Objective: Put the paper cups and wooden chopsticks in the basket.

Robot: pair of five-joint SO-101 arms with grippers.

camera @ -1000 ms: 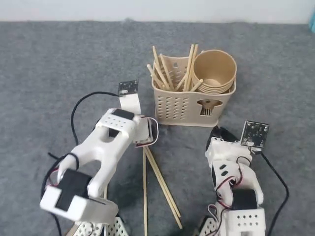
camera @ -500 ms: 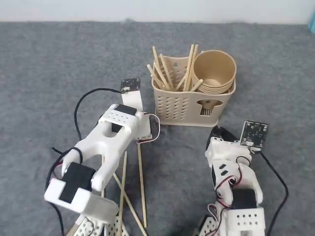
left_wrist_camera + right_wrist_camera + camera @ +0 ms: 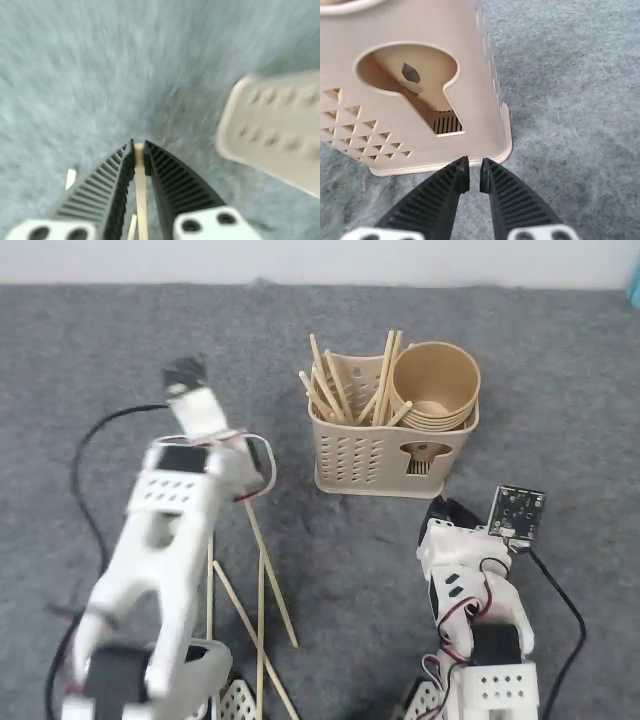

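- One wooden chopstick (image 3: 140, 190) is being pinched by the left tool (image 3: 138, 147), its jaws narrowed onto it.
- In the high view, the chopstick's long axis is running back toward the left arm's (image 3: 165, 540) base, and the basket (image 3: 375, 455) is lying to its right, well apart.
- Loose chopsticks (image 3: 260, 610) are lying on the tabletop (image 3: 100, 340) beside that arm.
- The right tool (image 3: 474, 176) is being held almost closed and empty, just beside the basket's corner.

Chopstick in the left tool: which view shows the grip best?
The left wrist view: the chopstick sits pinched between the left tool's black fingers. In the high view the arm covers the tool, and the chopstick's shaft slants out from under it across the carpet.
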